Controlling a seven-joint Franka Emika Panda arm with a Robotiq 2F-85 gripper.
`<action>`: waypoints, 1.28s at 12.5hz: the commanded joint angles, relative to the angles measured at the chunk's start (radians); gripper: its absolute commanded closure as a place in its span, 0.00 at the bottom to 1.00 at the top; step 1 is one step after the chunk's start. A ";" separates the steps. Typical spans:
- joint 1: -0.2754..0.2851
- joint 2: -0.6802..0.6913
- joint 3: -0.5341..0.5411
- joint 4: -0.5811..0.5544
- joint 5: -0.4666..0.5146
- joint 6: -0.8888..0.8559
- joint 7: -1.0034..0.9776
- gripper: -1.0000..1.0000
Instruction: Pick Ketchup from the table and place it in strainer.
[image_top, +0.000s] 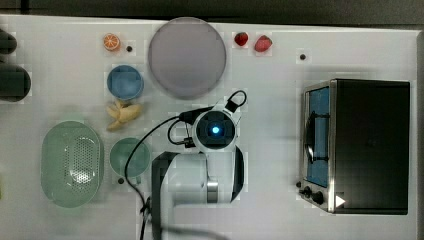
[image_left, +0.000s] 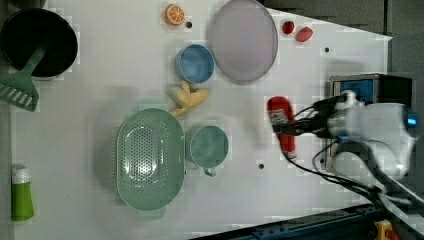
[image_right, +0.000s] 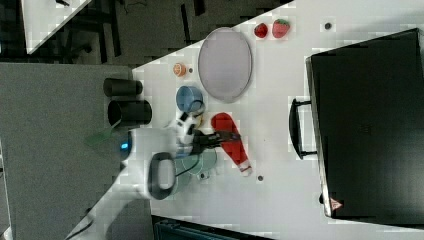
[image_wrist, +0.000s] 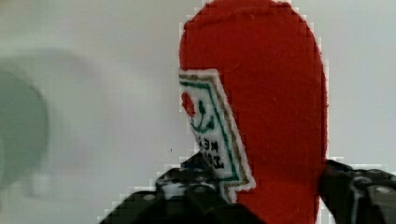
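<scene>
- The ketchup (image_left: 281, 122) is held in the gripper above the white table (image_left: 100, 130), between the green cup and the toaster oven in the left view. Its long axis runs nearly up and down in the left view, the rounded red base toward the purple plate and the narrow neck toward the table's near edge. In the right view the white cap (image_right: 245, 170) sits at the lower right end, and the bottle is on a slant.
- The label band (image_wrist: 212, 135) wraps the bottle's middle, showing green and red print in the wrist view.
- The gripper (image_left: 289, 129) straddles the bottle at its middle, one black finger (image_wrist: 187, 196) on the label side and the other on the far side of the red body. Both fingers sit right against the bottle and hold it.
- The strainer (image_left: 149, 157) stands well apart from the ketchup, at the left view's left, with nothing in it; its perforated bottom is bare.
- The small green cup (image_left: 209, 146) sits just beside the strainer, between it and the bottle, and is empty.
- The blue bowl (image_left: 195, 63) holds nothing, and a banana (image_left: 187, 98) lies just below it in the left view.
- The purple plate (image_left: 244, 40) is bare. Two strawberries (image_left: 296, 31) lie past its right edge in the left view, and an orange half (image_left: 174, 14) past its left.
- The toaster oven (image_top: 367, 145) stands at the top view's right.
</scene>
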 joint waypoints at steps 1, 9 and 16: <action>0.007 -0.163 0.048 0.060 0.001 -0.155 0.038 0.40; 0.049 -0.283 0.334 0.136 0.043 -0.344 0.469 0.40; 0.054 -0.148 0.573 0.149 0.045 -0.155 0.880 0.40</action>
